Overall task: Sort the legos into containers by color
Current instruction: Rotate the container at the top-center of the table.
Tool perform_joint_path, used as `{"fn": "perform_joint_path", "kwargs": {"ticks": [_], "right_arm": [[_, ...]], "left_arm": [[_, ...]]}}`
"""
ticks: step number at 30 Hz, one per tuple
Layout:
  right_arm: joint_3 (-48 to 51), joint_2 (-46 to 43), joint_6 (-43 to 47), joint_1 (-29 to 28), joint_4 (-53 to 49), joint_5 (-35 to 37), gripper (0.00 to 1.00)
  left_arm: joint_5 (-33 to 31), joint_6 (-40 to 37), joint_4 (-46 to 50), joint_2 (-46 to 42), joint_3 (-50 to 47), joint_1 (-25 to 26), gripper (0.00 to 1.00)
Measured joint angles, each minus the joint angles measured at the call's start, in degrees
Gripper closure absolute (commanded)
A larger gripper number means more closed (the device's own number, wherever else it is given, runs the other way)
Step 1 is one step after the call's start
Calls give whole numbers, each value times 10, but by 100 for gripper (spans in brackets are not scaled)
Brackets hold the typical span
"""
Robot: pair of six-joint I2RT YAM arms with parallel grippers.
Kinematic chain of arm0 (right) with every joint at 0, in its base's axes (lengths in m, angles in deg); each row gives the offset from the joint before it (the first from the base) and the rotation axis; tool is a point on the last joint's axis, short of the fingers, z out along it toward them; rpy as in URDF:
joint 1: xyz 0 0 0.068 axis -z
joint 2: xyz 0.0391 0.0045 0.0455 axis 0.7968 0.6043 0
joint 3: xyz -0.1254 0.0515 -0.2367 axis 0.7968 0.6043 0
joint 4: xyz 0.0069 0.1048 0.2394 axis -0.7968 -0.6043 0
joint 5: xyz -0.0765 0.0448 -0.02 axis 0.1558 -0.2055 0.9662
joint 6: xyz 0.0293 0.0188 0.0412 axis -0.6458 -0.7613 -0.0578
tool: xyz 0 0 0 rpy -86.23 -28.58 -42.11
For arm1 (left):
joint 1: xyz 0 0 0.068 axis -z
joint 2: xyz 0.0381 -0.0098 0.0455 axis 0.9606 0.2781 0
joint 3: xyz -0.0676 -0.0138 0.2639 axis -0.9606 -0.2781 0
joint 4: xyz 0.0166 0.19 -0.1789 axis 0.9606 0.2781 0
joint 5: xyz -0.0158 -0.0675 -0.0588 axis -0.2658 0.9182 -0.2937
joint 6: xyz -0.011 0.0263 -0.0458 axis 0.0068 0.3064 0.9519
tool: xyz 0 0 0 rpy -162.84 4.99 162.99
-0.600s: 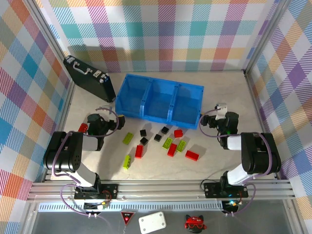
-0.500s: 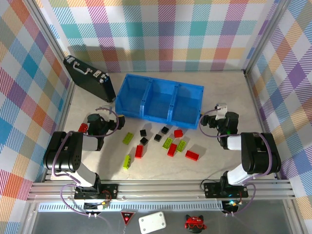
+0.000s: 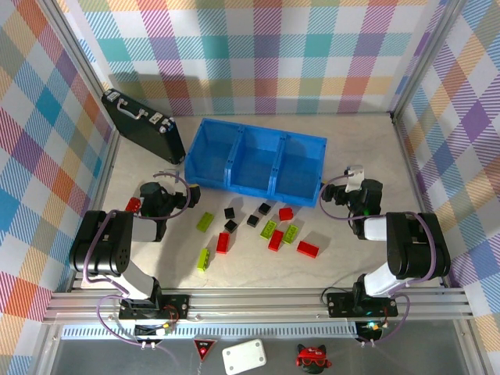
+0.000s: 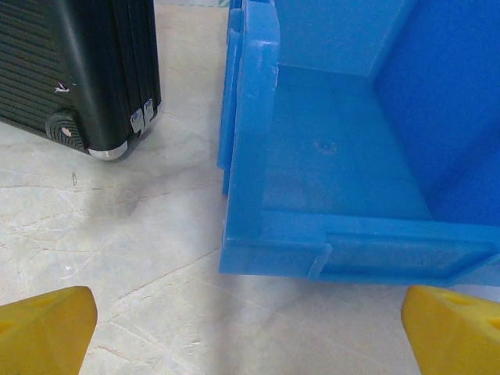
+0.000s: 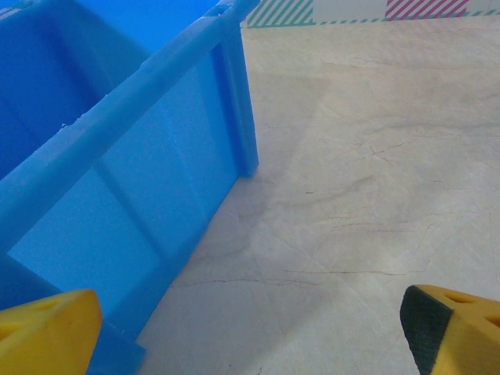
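Blue plastic, the three joined containers [image 3: 255, 162] stand in a row at the middle of the surface [image 3: 351, 148]. The row's long axis runs left to right, its right end sitting a little nearer the arms, and the open tops face up. The legos [image 3: 258, 230] lie loose on the surface just in front of the row. Most of the red and lime-green oblong ones have their long axis near-to-far or slanted. One red brick [image 3: 307, 249] lies almost crosswise at the right, and the small black ones [image 3: 230, 212] lie closest to the containers. Another red piece [image 3: 133, 205] sits apart, beside the left arm [image 3: 109, 246].

Both arms are folded low, their forearms close over the surface and pointing inward at the row. The left hand [image 3: 190, 195] is at the row's near left corner, jaws spread wide with nothing between them. Its yellow fingertips [image 4: 43, 328] frame that corner, with the black briefcase [image 4: 78, 70] to the left. The right hand [image 3: 326, 197] is just beside the row's right end, likewise wide open and empty.
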Motion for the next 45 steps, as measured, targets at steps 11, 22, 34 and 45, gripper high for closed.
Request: {"fn": "perform_joint_path", "kwargs": {"ticks": [11,22,34,45], "right_arm": [[0,0,0,0,0,0,1],[0,0,0,0,-1,0,1],[-10,-98,0,0,-92,-4,1],[-63,-221,-40,-1,-324,-6,2]], "left_arm": [[0,0,0,0,0,0,0],[0,0,0,0,0,0,0],[-37,1,34,-57,-2,2,0],[-126,50,246,-180,62,21,1]]}}
